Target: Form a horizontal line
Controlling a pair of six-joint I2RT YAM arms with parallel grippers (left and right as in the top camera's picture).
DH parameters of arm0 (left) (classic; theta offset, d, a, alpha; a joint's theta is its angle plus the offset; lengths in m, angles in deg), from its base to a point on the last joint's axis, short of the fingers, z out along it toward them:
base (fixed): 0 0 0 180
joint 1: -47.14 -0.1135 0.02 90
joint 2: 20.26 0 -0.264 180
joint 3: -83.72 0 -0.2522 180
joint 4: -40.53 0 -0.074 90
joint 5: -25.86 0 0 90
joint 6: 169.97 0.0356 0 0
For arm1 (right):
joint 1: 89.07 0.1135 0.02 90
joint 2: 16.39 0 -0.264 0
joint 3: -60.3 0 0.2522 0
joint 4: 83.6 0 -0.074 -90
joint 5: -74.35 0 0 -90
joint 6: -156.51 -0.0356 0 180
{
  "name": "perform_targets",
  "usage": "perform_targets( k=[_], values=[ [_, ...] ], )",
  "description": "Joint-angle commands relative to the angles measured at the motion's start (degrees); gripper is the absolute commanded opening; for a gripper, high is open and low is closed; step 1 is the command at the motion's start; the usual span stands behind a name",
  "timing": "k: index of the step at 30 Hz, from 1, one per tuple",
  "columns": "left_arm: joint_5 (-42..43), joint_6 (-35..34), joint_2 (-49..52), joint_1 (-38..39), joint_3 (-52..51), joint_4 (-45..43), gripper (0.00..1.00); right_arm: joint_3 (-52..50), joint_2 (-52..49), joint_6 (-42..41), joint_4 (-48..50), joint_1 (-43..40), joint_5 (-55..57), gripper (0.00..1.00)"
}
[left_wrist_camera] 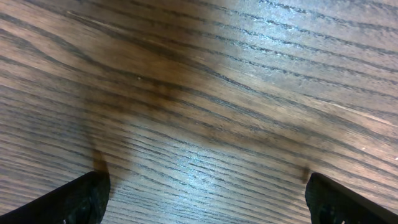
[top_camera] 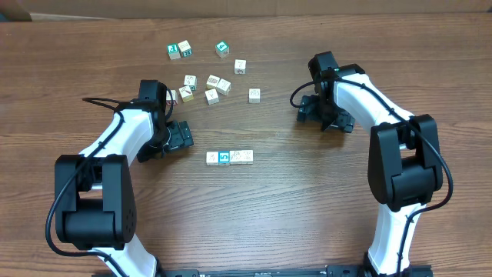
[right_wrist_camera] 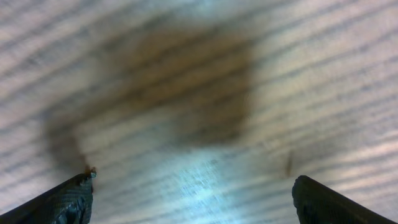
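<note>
A horizontal line of four small cubes [top_camera: 229, 157] lies at the table's middle: whitish, a blue face with a white "5" [top_camera: 224, 157], then two whitish. My left gripper [top_camera: 181, 137] is open and empty, low over the wood to the upper left of the row. My right gripper [top_camera: 317, 114] is open and empty, further off to the upper right. The left wrist view [left_wrist_camera: 205, 193] and the right wrist view [right_wrist_camera: 193, 193] show only bare wood between spread fingertips; the row is out of view in both.
Several loose cubes lie scattered at the back: a green-faced cube [top_camera: 174, 51], another green-faced cube [top_camera: 222, 48], and whitish ones such as [top_camera: 240, 67], [top_camera: 254, 95] and a cluster [top_camera: 211, 86] near the left arm.
</note>
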Motion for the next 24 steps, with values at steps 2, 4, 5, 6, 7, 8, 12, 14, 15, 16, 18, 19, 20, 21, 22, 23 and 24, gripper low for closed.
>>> perform_targets(
  k=[2,4,5,6,7,8,12,14,15,16,18,19,20,21,22,23,24],
  values=[
    [-0.8,0.3,0.4,0.0,-0.1,-0.1,1.0,-0.2,-0.9,0.1,3.2,0.2,0.9,1.0],
    [-0.8,0.3,0.4,0.0,-0.1,-0.1,1.0,-0.2,-0.9,0.1,5.0,0.2,0.9,1.0],
    [-0.8,0.3,0.4,0.0,-0.1,-0.1,1.0,-0.2,-0.9,0.1,5.8,0.2,0.9,1.0],
    [-0.8,0.3,0.4,0.0,-0.1,-0.1,1.0,-0.2,-0.9,0.1,6.4,0.2,0.9,1.0],
    [-0.8,0.3,0.4,0.0,-0.1,-0.1,1.0,-0.2,-0.9,0.1,7.2,0.2,0.9,1.0],
    [-0.8,0.3,0.4,0.0,-0.1,-0.1,1.0,-0.2,-0.9,0.1,8.0,0.2,0.9,1.0],
    [-0.8,0.3,0.4,0.0,-0.1,-0.2,1.0,-0.2,-0.9,0.1,9.4,0.2,0.9,1.0],
    [-0.8,0.3,0.4,0.0,-0.1,-0.2,1.0,-0.2,-0.9,0.1,9.5,0.2,0.9,1.0],
    [-0.8,0.3,0.4,0.0,-0.1,-0.2,1.0,-0.2,-0.9,0.1,9.5,0.2,0.9,1.0],
    [-0.8,0.3,0.4,0.0,-0.1,-0.2,1.0,-0.2,-0.9,0.1,9.5,0.2,0.9,1.0],
    [-0.8,0.3,0.4,0.0,-0.1,-0.2,1.0,-0.2,-0.9,0.1,9.5,0.2,0.9,1.0],
    [-0.8,0.3,0.4,0.0,-0.1,-0.2,1.0,-0.2,-0.9,0.1,9.5,0.2,0.9,1.0],
    [-0.8,0.3,0.4,0.0,-0.1,-0.2,1.0,-0.2,-0.9,0.1,9.5,0.2,0.9,1.0],
    [-0.7,0.3,0.4,0.0,-0.1,-0.2,1.0,-0.2,-0.9,0.1,9.5,0.2,0.9,1.0],
    [-1.9,0.3,0.6,0.0,-0.1,-0.3,1.0,-0.2,-0.9,0.1,9.5,0.2,0.9,1.0],
    [-3.5,0.3,0.7,0.0,-0.1,-0.2,1.0,-0.2,-0.9,0.1,9.5,0.2,0.9,1.0],
    [-4.9,0.3,0.7,-0.1,-0.1,-0.2,1.0,-0.2,-0.9,0.1,9.5,0.2,0.9,1.0]
  ],
)
